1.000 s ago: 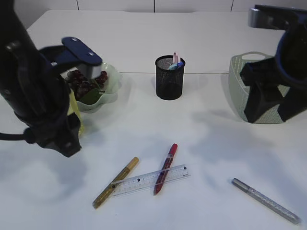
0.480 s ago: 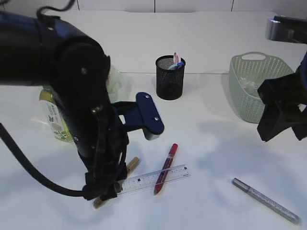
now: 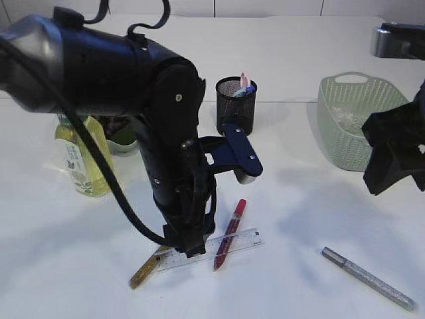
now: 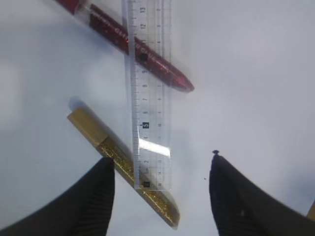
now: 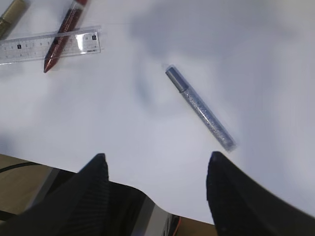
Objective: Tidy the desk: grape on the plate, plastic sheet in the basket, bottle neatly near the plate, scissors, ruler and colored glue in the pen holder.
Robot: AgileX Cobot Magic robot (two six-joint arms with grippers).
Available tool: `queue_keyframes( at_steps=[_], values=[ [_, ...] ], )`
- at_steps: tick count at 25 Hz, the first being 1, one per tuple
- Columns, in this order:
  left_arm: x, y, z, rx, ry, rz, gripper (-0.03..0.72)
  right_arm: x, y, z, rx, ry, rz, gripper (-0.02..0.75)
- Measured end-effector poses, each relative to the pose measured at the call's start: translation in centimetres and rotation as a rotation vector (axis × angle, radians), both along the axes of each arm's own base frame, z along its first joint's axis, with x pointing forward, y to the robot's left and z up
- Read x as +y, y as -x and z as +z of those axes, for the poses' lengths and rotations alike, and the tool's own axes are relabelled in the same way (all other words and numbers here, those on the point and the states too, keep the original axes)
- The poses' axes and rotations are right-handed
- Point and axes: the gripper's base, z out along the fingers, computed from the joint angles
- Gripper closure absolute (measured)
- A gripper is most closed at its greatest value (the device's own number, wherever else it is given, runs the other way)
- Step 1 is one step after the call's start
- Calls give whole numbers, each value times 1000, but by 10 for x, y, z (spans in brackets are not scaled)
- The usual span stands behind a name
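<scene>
Now the left gripper (image 4: 160, 189) hangs spread wide over the near end of the ruler (image 4: 150, 93), nothing between its jaws. That ruler lies flat on the desk (image 3: 299, 199), near and centre, resting across the red glue pen (image 4: 128, 42) and touching or overlapping the gold glue pen (image 4: 123, 162). It looks thin, clear and stiff, light but slick, and so flat that fingers will struggle to get under it; a pinch across its narrow width at the end raised over the gold pen seems the best hold. The round pens would likely roll if nudged. A silver glue pen (image 5: 201, 109) lies alone at the near right, below the right gripper (image 5: 155, 194), also spread and empty. The pen holder (image 3: 235, 106) stands at far centre with something already in it, the basket (image 3: 345, 133) far right, possibly holding the plastic sheet, though that is hard to tell. The bottle (image 3: 80, 159) stands upright at left; the plate is largely hidden behind the arm.
</scene>
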Motion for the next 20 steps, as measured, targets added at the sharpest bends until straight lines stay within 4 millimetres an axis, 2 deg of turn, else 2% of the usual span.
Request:
queue_keyframes(
  at_steps=[12, 14, 18, 20],
  values=[
    [-6, -2, -2, 18, 28, 16, 237, -2, -1, 0, -10, 25, 3, 247],
    [-7, -2, -5, 25, 25, 13, 210, -2, -1, 0, -10, 26, 3, 247],
    [-8, -3, -10, 31, 16, 0, 109, -2, -1, 0, -11, 27, 3, 247],
    [-8, -4, -15, 32, 2, -8, 90, -2, -1, 0, -11, 27, 3, 247]
  ],
)
